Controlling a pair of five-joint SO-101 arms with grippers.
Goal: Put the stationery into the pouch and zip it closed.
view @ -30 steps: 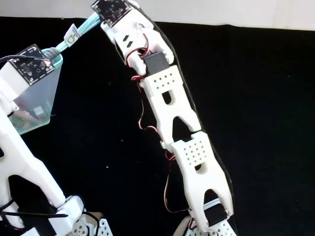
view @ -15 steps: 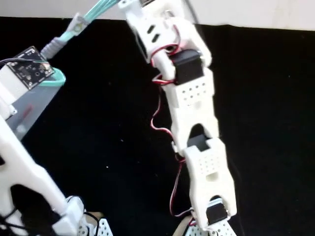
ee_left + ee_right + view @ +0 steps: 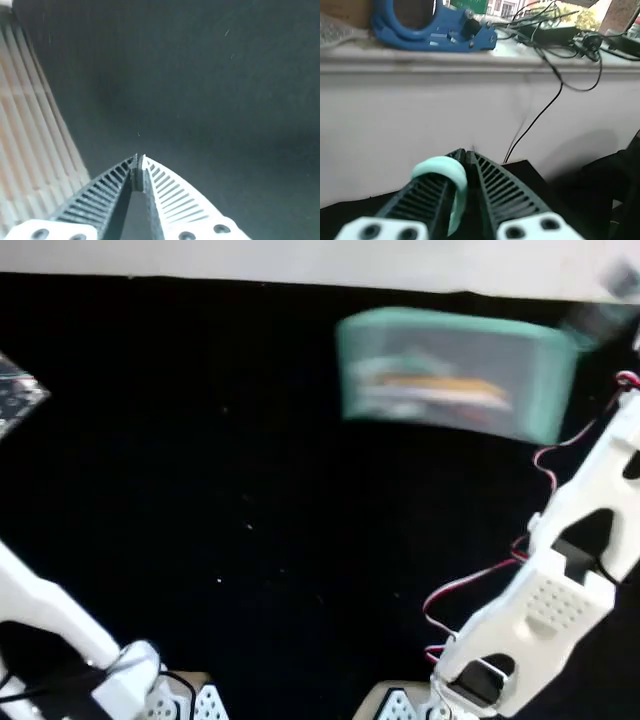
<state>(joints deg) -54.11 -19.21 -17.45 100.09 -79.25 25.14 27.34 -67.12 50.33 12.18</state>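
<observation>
Pouch [image 3: 455, 375] with stationery [image 3: 440, 390] inside appears lifted over the far right of the desk [image 3: 250, 490]. The right pincer [image 3: 468, 157] pinches its teal loop [image 3: 451, 182]. The left pincer [image 3: 139, 167] is pressed together, empty. The pouch is probably light, soft and prone to swing, so it is best steadied by the body.

Bright, even light on the black table [image 3: 250, 490], the pouch [image 3: 450, 375] motion-smeared.

Blk tabletop [image 3: 250, 490], white wall [image 3: 420, 110], ledge [image 3: 445, 56] w/ cables [image 3: 540, 31]

black table [image 3: 250, 490], blue object [image 3: 432, 31], dark cables [image 3: 547, 35]
</observation>
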